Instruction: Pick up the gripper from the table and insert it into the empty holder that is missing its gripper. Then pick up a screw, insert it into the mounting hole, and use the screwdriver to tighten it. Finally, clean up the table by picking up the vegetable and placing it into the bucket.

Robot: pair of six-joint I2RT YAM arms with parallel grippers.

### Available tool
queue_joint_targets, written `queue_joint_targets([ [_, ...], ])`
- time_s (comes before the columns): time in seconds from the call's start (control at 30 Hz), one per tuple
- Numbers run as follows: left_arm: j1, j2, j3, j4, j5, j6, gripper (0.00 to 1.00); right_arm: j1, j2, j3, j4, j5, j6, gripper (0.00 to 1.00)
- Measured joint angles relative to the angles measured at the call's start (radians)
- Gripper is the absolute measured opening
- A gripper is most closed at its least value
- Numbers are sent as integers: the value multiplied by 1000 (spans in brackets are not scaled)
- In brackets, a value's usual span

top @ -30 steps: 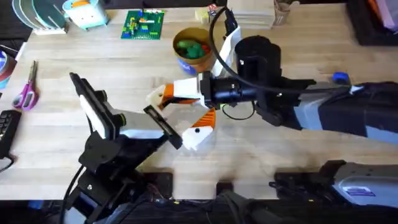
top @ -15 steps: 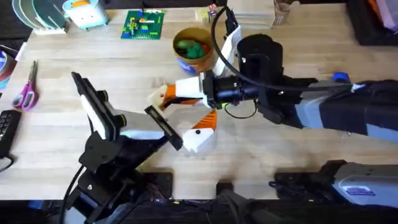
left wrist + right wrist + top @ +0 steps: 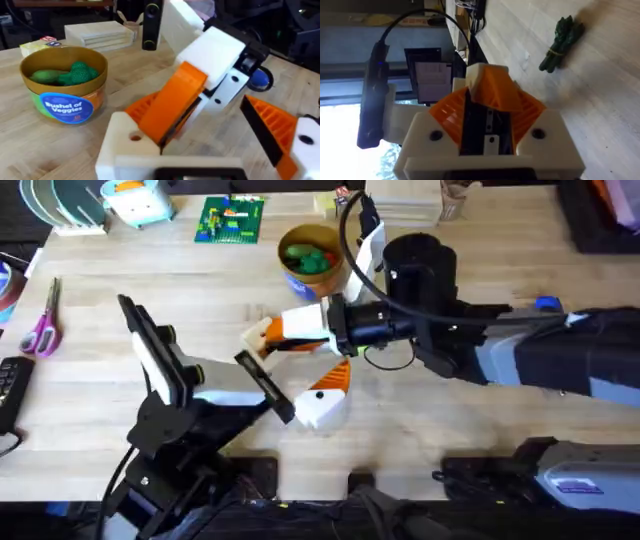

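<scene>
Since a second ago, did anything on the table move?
Barely. The right claw, shut on the orange gripper, crept slightly right and down. The left arm's holder, the bucket and the scissors stayed put.

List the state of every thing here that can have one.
right gripper: shut on the gripper
left gripper: open
holder: bare, the gripper tilted against it
vegetable: lying on the table
bucket: upright, holding green toys
screwdriver: lying untouched
</scene>
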Motion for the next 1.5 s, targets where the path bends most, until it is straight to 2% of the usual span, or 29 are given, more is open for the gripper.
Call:
queue_joint_targets([
  [0.4,-10,0,0,2,46,1,992,-21,0,0,3,-50,0,436],
  [0.67,-13,0,0,3,65,1,993,-25,0,0,0,-50,-1,542],
  [1.13,-13,0,0,3,65,1,993,-29,0,0,-17,-50,-8,596],
  [1.3,-13,0,0,3,65,1,993,-64,0,0,-17,-59,-8,602],
  [1.5,-13,0,0,3,65,1,993,-133,0,0,-17,-124,-38,610],
])
